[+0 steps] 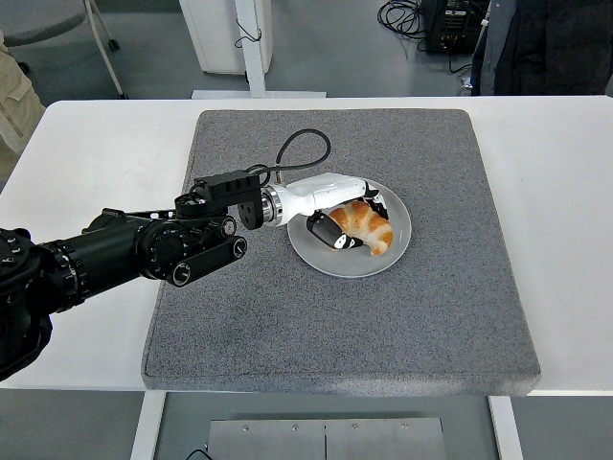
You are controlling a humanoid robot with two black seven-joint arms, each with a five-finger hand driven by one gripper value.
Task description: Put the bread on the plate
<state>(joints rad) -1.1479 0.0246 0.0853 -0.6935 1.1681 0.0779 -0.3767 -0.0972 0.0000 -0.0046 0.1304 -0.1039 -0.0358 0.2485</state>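
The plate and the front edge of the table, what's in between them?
Only the grey mat. In the head view, nothing sits on it between the plate and the near edge of the white table.

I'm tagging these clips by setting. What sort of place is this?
Probably a robotics lab or test room: a white table with a grey mat, cables by black equipment on a bare floor, and a chair base.
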